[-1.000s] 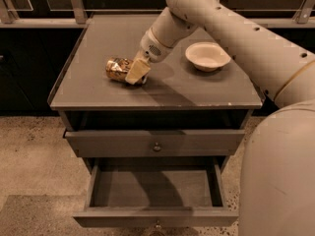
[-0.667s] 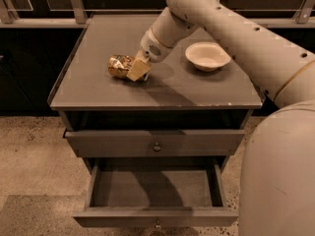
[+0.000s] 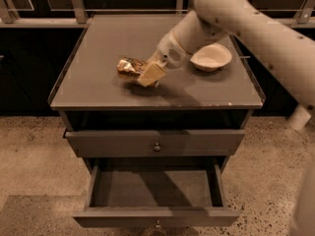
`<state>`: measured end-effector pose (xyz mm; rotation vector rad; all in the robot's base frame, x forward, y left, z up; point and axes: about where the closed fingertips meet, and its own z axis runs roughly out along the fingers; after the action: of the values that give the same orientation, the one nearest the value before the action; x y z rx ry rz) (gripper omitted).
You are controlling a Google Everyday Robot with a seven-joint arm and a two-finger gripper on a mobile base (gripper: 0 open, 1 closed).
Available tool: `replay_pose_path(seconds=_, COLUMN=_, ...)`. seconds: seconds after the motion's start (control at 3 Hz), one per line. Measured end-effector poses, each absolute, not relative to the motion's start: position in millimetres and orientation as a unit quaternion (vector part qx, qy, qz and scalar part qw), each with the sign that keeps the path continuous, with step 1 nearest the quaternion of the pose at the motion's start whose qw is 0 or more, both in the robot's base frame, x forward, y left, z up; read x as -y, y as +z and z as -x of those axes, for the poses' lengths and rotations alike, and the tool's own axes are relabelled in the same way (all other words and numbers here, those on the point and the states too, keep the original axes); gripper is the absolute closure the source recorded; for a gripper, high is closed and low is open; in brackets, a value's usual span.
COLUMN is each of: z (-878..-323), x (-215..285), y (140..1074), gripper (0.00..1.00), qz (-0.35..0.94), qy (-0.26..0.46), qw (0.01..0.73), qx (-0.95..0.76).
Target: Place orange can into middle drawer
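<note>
The gripper [image 3: 150, 74] sits low over the cabinet top [image 3: 93, 90], left of centre, closed on the right end of the orange can [image 3: 127, 66]. One pale finger laps over that end, and the can's crumpled gold body sticks out to the left. Compared with a second ago, the claw and the can have shifted together a little to the right and slightly toward the front edge. Because the can travels with the claw, the hold looks secure. A shadow lies on the top just below the pair, but it cannot be told from here whether the can has cleared the surface or only slid along it. Either way, the pick-up looks done or nearly done, and the carry down to the drawer has barely begun. Counted from left to right, there is one orange can, in the claw. The cabinet shows two drawers. The upper drawer [image 3: 118, 142] is pushed in, and the middle drawer [image 3: 152, 188] below it is pulled out with its floor bare, ready to take the can. Each drawer has one small knob, which makes two. At the right of the top stands one white bowl [image 3: 211, 58], apart from the claw, and the arm passes just beside it.
</note>
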<state>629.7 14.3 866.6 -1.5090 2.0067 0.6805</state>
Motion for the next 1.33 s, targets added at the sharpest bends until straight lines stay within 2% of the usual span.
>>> replay_pose_path(seconds=0.33, z=-574.5, x=37.1, y=900.3, gripper=1.0, qz=0.501, qy=0.217, qw=0.293, qx=-0.785)
replay_pose_path(seconds=0.67, z=-497.8, x=79.5, y=927.3, gripper=1.0, qz=0.452, qy=0.152, qw=0.29, qx=-0.83)
replay_pose_path(seconds=1.33, z=-493.7, x=71.5, y=913.9, gripper=1.0, qz=0.477, qy=0.169, qw=0.278, qx=-0.817)
